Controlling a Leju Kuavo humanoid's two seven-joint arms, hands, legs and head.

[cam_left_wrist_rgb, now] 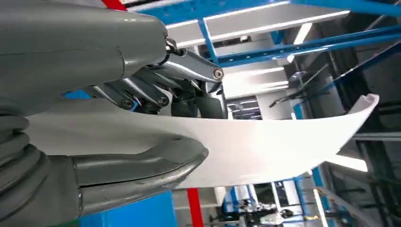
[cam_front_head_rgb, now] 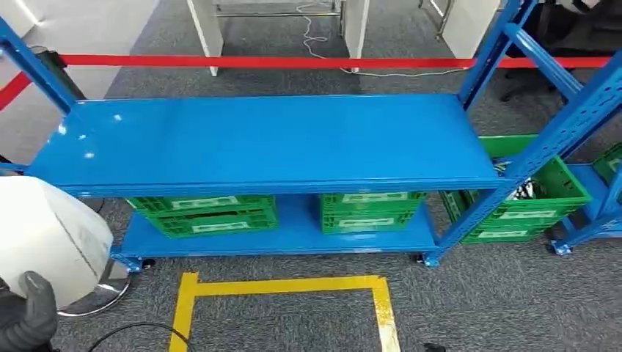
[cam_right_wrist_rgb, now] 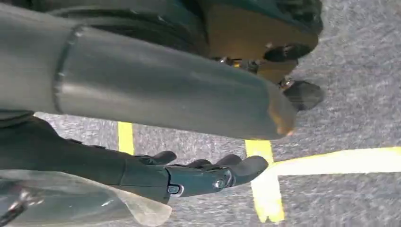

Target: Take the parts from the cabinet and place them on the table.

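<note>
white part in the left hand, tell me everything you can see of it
The white part is a thin, smooth, curved panel, seemingly plastic, with a small raised lip at its far end. The left hand holds it, the thick grey thumb on one face and the darker fingers on the other. In the head view it shows as a pale, bowed sheet at the lower left, held off the floor beside the blue shelf rack, not touching it.

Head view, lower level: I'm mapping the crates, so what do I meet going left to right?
White part in the left hand → left green crate → middle green crate → green crate outside the rack's blue post.
</note>
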